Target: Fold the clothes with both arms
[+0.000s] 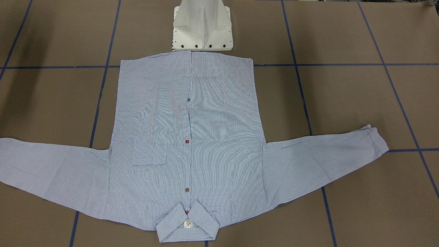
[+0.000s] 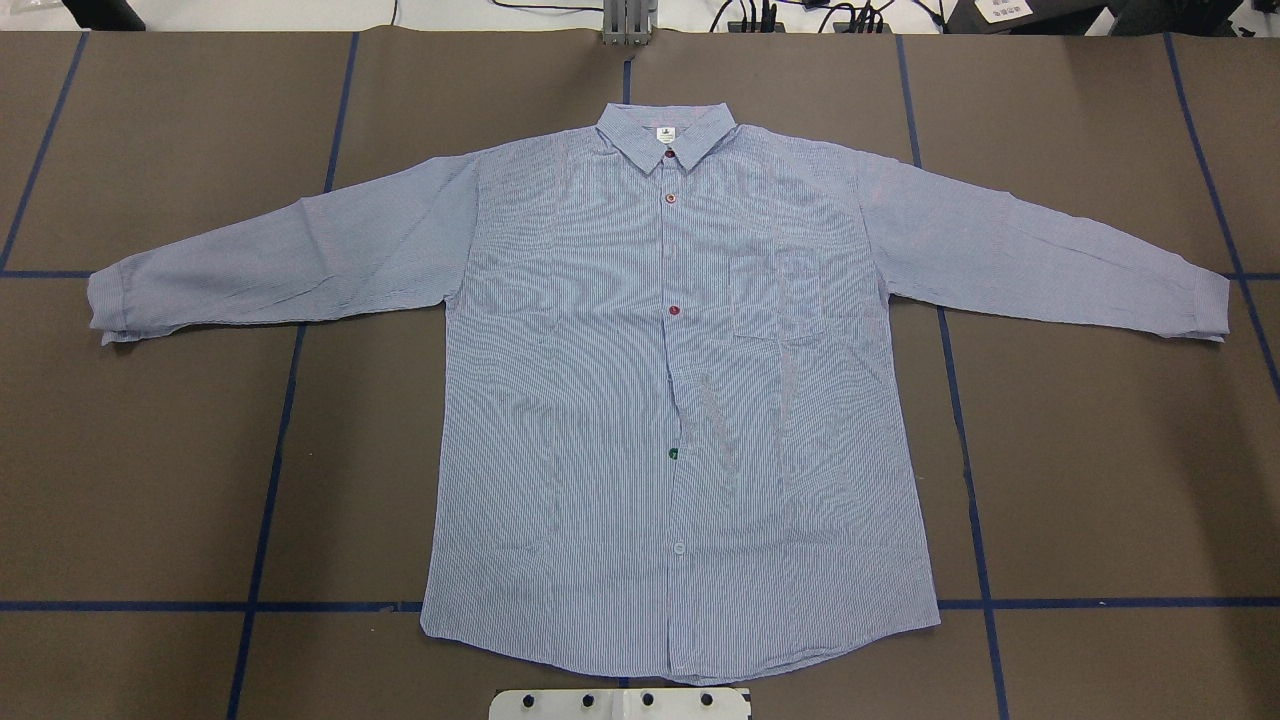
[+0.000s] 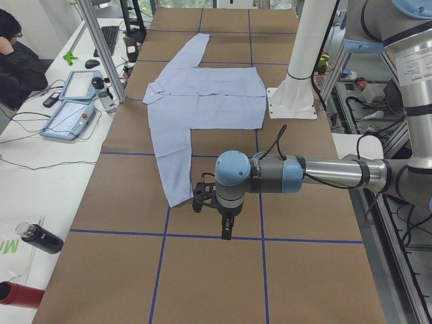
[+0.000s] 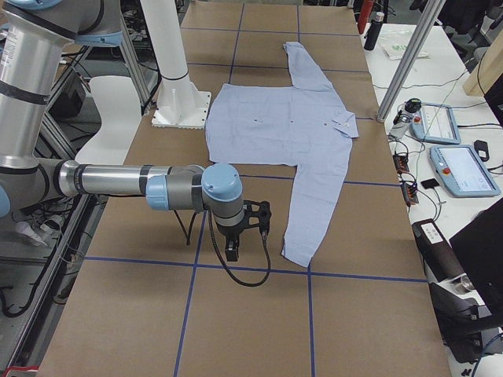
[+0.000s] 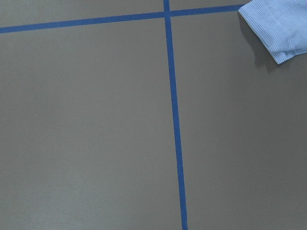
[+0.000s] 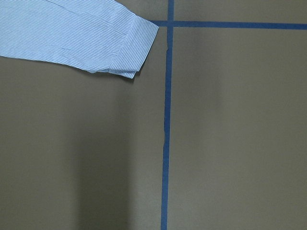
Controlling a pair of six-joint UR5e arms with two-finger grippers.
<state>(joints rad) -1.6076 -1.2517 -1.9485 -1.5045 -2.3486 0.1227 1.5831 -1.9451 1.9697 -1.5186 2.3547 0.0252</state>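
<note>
Shirt [image 2: 680, 400] lies flat on the bench [image 2: 1100, 450], front up & buttoned, sleeves spread out to either side. Its body sits between the two claws and well apart from both; only the cuffs come near them. Collar [image 2: 668, 135] is at the end away from the white pedestal base [image 1: 202, 27], and the hem is just beside that base. Chest pocket [image 2: 778, 295] is flat. Red, green & brown buttons [image 1: 187, 141] run down the front.

Left claw [image 3: 225, 229] hangs from the left arm [image 3: 324, 172], pointing down above the bench, not touching the shirt. Left cuff [image 5: 283, 28] lies near it, off to the side away from the robot. In the wrist view the cuff only clips the top right corner. The rest there is bare brown bench w/ blue tape [image 5: 175, 120] crossing below the claw. Wide or narrow: can't tell, since it shows only in the side view.

Right claw [image 4: 233, 251] has the same pose on the right arm [image 4: 118, 181]: pointing down above the bench, clear of the fabric. Right cuff [image 6: 129, 45] lies near it, again on the side away from the robot. It fills the upper left of the wrist view, and its corner reaches a tape crossing. Jaw width can't be told here either.

Far side of the bench from the robot: a person [image 3: 13, 61] sits at a side desk w/ teach pendants [image 3: 67, 115], and a dark bottle [image 3: 40, 237] lies nearer the camera.
</note>
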